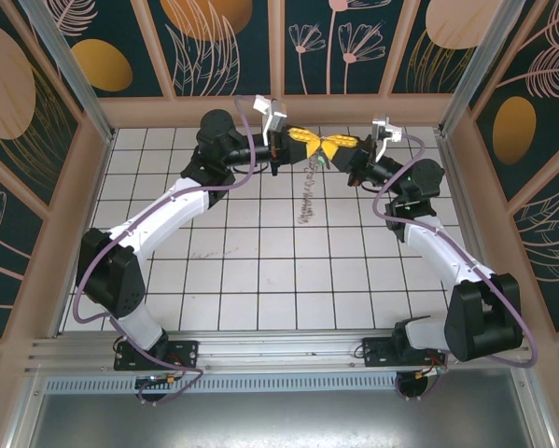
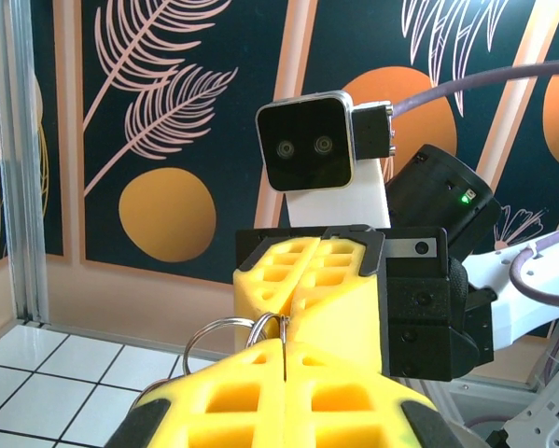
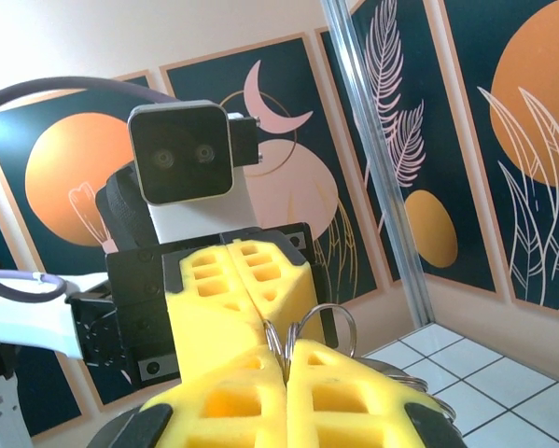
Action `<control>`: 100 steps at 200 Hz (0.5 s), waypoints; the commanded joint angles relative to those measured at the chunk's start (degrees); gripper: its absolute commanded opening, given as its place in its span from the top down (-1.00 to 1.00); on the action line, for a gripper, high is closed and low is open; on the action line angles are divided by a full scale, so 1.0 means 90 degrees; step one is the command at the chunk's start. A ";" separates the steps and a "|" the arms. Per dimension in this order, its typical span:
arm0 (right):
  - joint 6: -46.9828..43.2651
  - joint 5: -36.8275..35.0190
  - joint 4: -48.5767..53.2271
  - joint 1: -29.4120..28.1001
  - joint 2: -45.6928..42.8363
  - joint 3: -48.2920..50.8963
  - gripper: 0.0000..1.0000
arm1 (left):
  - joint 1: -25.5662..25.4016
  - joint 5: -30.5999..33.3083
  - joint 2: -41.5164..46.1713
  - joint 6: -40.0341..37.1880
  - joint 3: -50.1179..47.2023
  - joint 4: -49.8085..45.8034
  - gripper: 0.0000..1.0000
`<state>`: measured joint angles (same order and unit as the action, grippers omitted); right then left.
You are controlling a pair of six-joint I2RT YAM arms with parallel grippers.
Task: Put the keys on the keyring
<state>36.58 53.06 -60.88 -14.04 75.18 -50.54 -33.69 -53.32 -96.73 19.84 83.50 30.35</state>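
— Over the far end of the white tiled table (image 1: 260, 271), lifted off the surface, the two arms meet tip to tip. Why hold the work up there?

— Most likely so that the thin grey metal keyring with its bumpy, chain-like rim (image 1: 306, 198) can hang free. From above it droops in a narrow line from the fingertips toward the tiles. Whether its lower end touches them cannot be told.

— And the left gripper (image 1: 307, 140)?

— Its yellow ribbed fingers (image 2: 214, 401) are pressed flat together, with no gap along the seam. The ring's bright wire coils (image 2: 260, 329) spring out right at the tips. The right one looks more like the anchor of the pair.

— The right gripper (image 1: 335, 147)?

— Fully closed as well. Its own wrist camera shows the same coils rising from between its pads (a pinch on bare wire, not a broad hold). Two opposed pinches on one ring would let the arms tease the coils apart and open a gap for threading. That is a judgement, not something seen.

— Where is the small dark key with the green plastic head (image 1: 323, 161)?

— A greenish speck sits just under the meeting fingertips in the overhead view, too small to be sure of. Whether the key is already on the wire cannot be told.
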 commanded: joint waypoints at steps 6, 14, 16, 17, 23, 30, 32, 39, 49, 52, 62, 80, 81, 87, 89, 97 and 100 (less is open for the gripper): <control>-0.0073 0.0039 -0.0043 -0.0041 0.0012 -0.0262 1.00 | -0.0038 -0.0107 0.0046 0.0037 0.0004 0.0364 1.00; -0.0140 0.0042 0.0110 -0.0044 -0.0008 -0.0281 1.00 | -0.0037 -0.0054 0.0057 0.0016 0.0000 0.0309 1.00; -0.0163 0.0042 0.0152 -0.0042 -0.0017 -0.0287 1.00 | -0.0041 -0.0036 0.0055 0.0009 0.0002 0.0295 1.00; -0.0180 0.0042 0.0172 -0.0042 -0.0015 -0.0290 1.00 | -0.0043 -0.0019 0.0059 0.0006 0.0005 0.0283 1.00; -0.0250 0.0042 0.0329 -0.0041 -0.0048 -0.0325 1.00 | -0.0041 0.0071 0.0079 -0.0019 0.0002 0.0222 1.00; -0.0361 0.0042 0.0511 -0.0032 -0.0085 -0.0348 1.00 | -0.0042 0.0165 0.0101 -0.0054 0.0001 0.0167 1.00; -0.0399 0.0042 0.0580 -0.0034 -0.0095 -0.0357 1.00 | -0.0040 0.0207 0.0110 -0.0062 -0.0013 0.0157 0.97; -0.0529 0.0042 0.0827 -0.0026 -0.0136 -0.0393 1.00 | -0.0036 0.0340 0.0148 -0.0079 -0.0019 0.0127 0.78; -0.0759 0.0042 0.1232 0.0001 -0.0182 -0.0462 1.00 | -0.0041 0.0569 0.0220 -0.0104 -0.0080 0.0098 0.57; -0.0818 0.0042 0.1342 0.0012 -0.0187 -0.0479 1.00 | -0.0041 0.0642 0.0241 -0.0126 -0.0100 0.0090 0.52; -0.0993 0.0045 0.1694 0.0052 -0.0218 -0.0521 1.00 | -0.0045 0.0899 0.0318 -0.0239 -0.0155 -0.0021 0.39; -0.1155 0.0133 0.2125 0.0184 -0.0235 -0.0564 1.00 | -0.0036 0.1272 0.0472 -0.0430 -0.0213 -0.0216 0.22; -0.1164 0.0141 0.2150 0.0184 -0.0237 -0.0565 1.00 | -0.0036 0.1289 0.0478 -0.0438 -0.0214 -0.0232 0.21; -0.1229 0.0158 0.2303 0.0227 -0.0238 -0.0591 1.00 | -0.0043 0.1386 0.0516 -0.0503 -0.0202 -0.0328 0.18; -0.1251 0.0166 0.2363 0.0238 -0.0238 -0.0599 1.00 | -0.0045 0.1413 0.0533 -0.0529 -0.0198 -0.0365 0.17; -0.1375 0.0209 0.2602 0.0283 -0.0234 -0.0662 1.00 | -0.0037 0.1526 0.0585 -0.0644 -0.0178 -0.0515 0.11; -0.1423 0.0230 0.2697 0.0306 -0.0237 -0.0685 1.00 | -0.0043 0.1567 0.0606 -0.0686 -0.0168 -0.0572 0.08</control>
<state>28.38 53.54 -43.35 -12.67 74.94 -53.45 -33.82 -44.31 -94.61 17.10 82.00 27.99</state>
